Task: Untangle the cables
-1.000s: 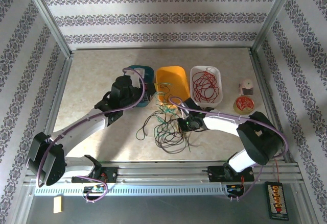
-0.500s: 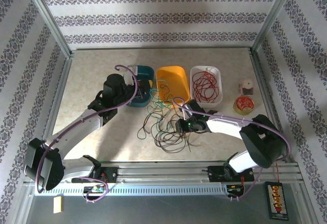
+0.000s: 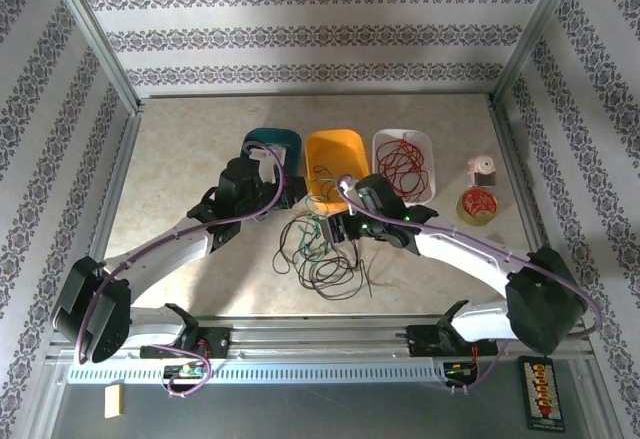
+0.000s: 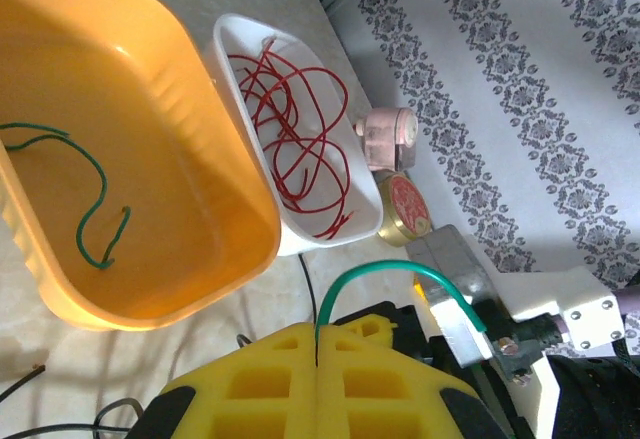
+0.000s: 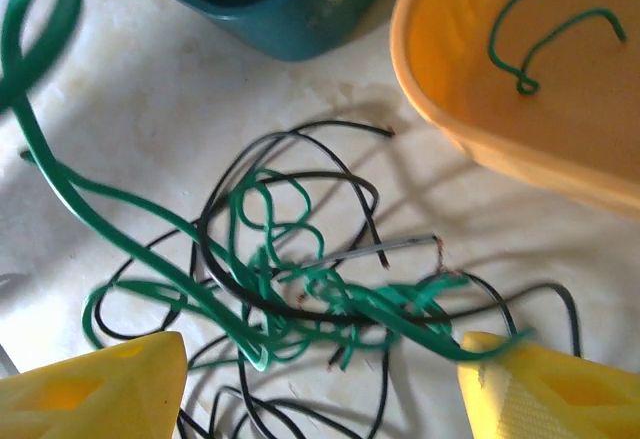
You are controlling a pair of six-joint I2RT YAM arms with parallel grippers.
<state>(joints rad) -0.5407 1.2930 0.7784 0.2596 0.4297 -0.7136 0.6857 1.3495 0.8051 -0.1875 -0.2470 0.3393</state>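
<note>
Cables [image 5: 262,311] beneath spread right pincer [image 5: 316,357]

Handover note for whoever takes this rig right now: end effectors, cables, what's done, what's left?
Left end effector: shut on a green cable, beside the orange bin.
Right end effector: open, low over the tangle.
Cables: the green and black tangle lies on the table in front of the bins. One green piece is in the orange bin, and the red cables are in the white bin.
Done: reds and one green separated.
Left: free the held green cable, then the other greens and blacks.
</note>
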